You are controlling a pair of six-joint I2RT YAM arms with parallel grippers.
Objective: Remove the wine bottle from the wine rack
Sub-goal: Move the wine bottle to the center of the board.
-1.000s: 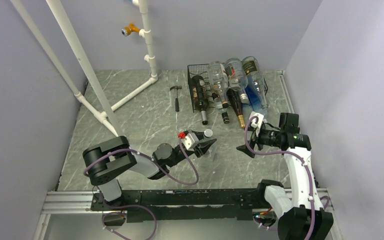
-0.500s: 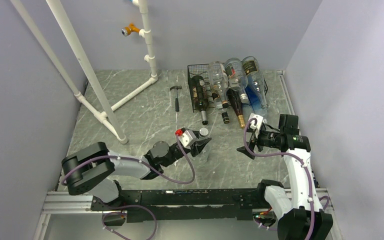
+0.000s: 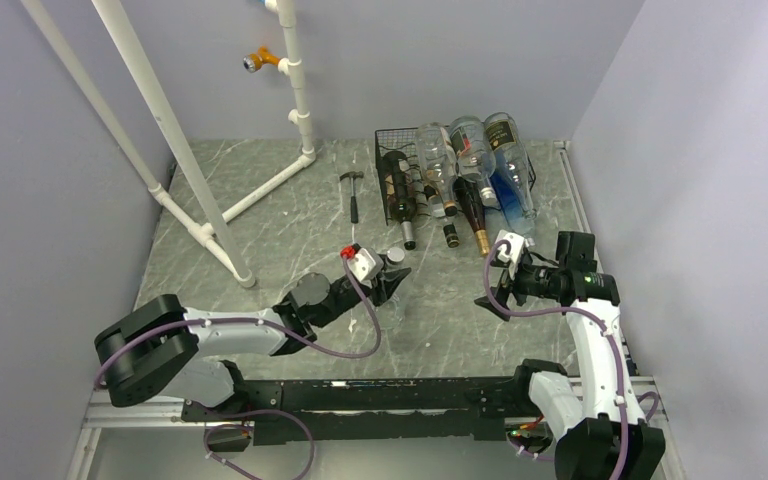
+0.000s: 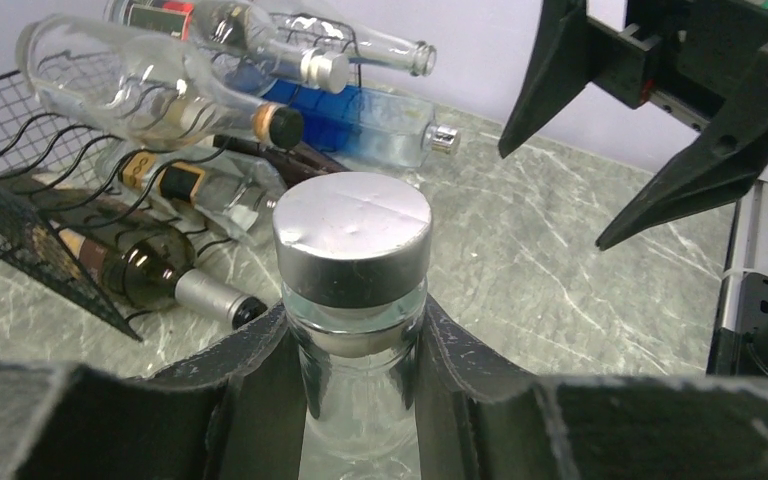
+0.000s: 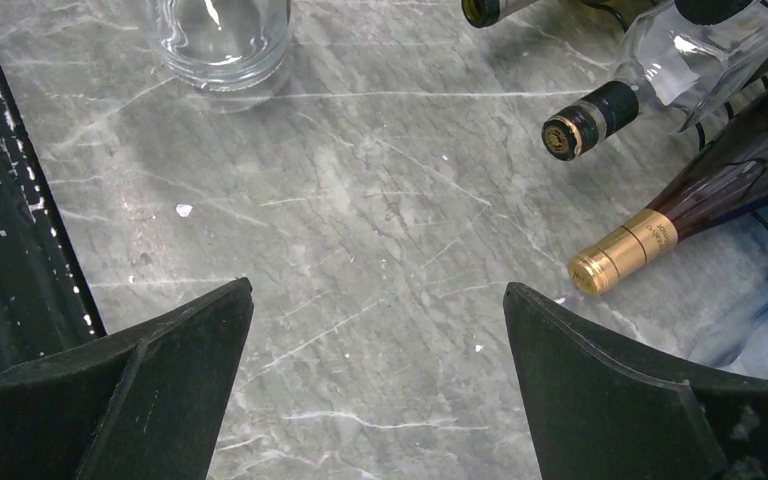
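A clear glass wine bottle (image 4: 352, 235) with a silver cap stands upright on the marble table, apart from the wine rack. My left gripper (image 4: 358, 345) is shut on its neck just under the cap; from above, this gripper (image 3: 392, 283) sits mid-table with the cap (image 3: 395, 256) showing over it. The black wire wine rack (image 3: 392, 170) stands at the back with several bottles lying across it. To the right, my right gripper (image 3: 495, 283) hangs open over bare table (image 5: 377, 290), holding nothing. The bottle's glass base (image 5: 222, 35) shows at the top of the right wrist view.
A hammer (image 3: 353, 190) lies left of the rack. A white pipe frame (image 3: 210, 220) crosses the left side. A gold-capped dark bottle (image 5: 625, 250) and a black-capped one (image 5: 585, 122) point out of the rack near my right gripper. Walls close in on three sides.
My left arm has carried the upright bottle a little left and farther from me. The right gripper has stayed open and nearly still.
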